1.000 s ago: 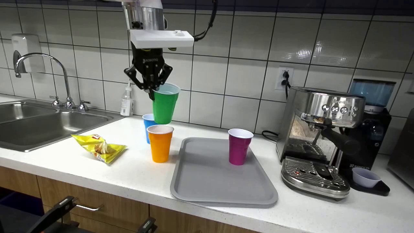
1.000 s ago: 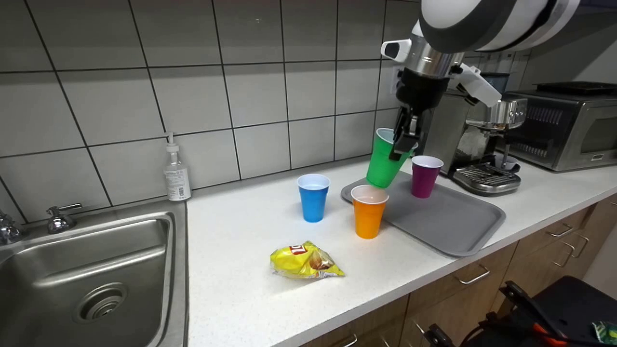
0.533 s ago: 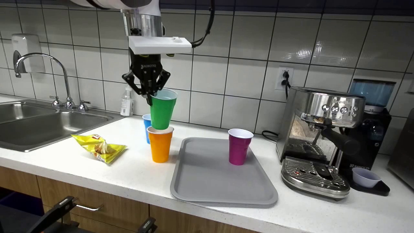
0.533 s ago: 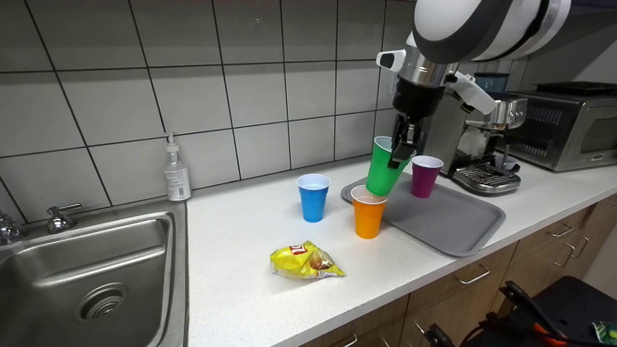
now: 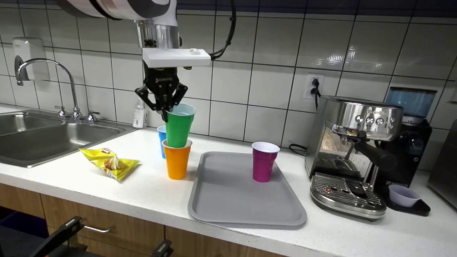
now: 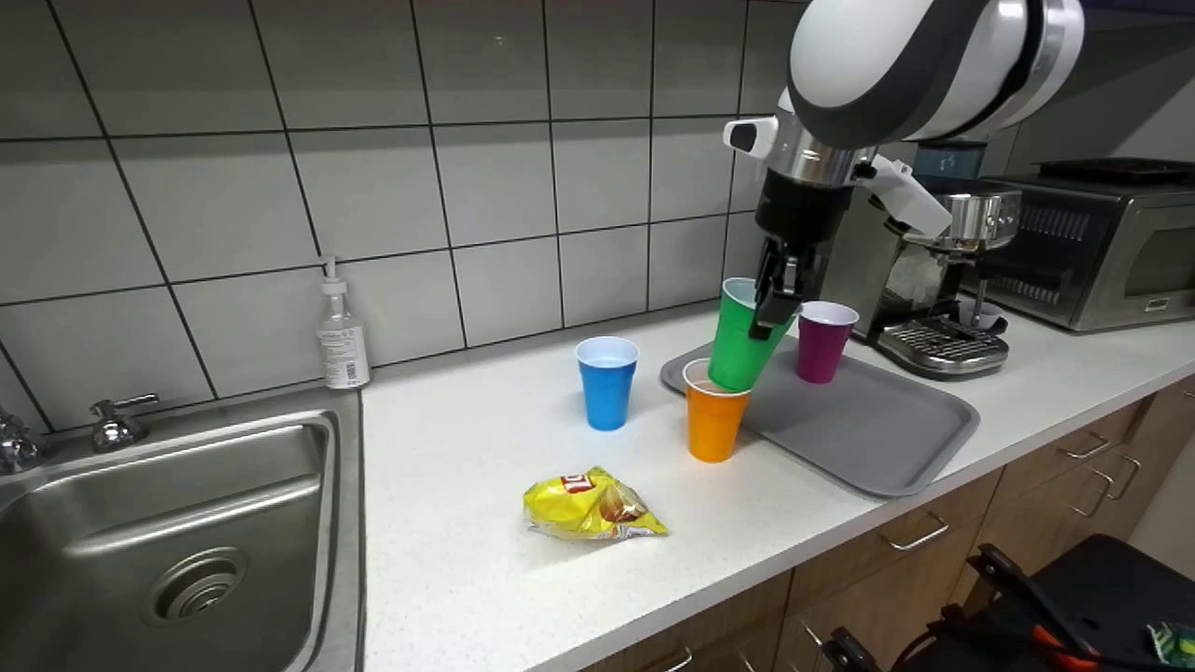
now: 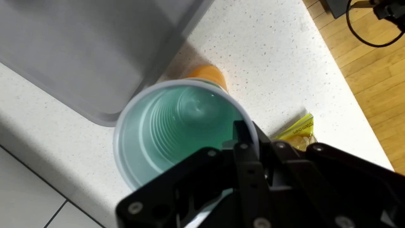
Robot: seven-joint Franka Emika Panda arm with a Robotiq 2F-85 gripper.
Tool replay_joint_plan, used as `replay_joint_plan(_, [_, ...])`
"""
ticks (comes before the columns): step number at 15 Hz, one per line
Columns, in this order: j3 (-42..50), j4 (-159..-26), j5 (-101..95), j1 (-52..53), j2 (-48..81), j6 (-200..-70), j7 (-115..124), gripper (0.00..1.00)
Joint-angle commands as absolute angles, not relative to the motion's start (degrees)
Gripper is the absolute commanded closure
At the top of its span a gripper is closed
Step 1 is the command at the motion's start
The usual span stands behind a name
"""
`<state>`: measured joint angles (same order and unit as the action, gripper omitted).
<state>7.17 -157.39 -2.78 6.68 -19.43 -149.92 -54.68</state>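
gripper (image 5: 166, 111) points down above the counter (image 6: 448, 579), jaws pinched together with just the thin wall of the green cup (image 5: 179, 128) between them. in the wrist view the fingers (image 7: 243, 131) straddle that wall, one inside the cup, one outside. green cup is off the counter, mouth up, leaning a little right in both exterior views. its base sits at the mouth of the orange cup (image 5: 177, 165), within the rim outline; whether the two touch, cannot tell.

orange cup upright on the counter, just left of the grey tray (image 5: 242, 203). blue cup (image 6: 608, 387) upright, left of orange and farther back. purple cup (image 5: 265, 164) upright on the tray's far half, right of the green, well apart. chip bag (image 6: 595, 509) lies left of orange, nearer the front edge. soap bottle (image 6: 344, 355) far left by the tiles (image 6: 364, 187), beside the sink (image 6: 344, 523). espresso machine (image 5: 357, 130) right of the tray; small bowl (image 5: 403, 195) right of the machine. in an exterior view, a boxy steel appliance (image 6: 1088, 252) stands farther right.
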Motion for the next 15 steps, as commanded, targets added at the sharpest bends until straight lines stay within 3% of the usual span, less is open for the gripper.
replay_joint_plan(1, [6.2,-156.6,-2.7,6.6,-18.1,-151.3,-53.2,0.99])
replay_joint_plan(15, [3.7,-153.9,-5.0,5.5,-12.0,-152.8,-50.9,0.99])
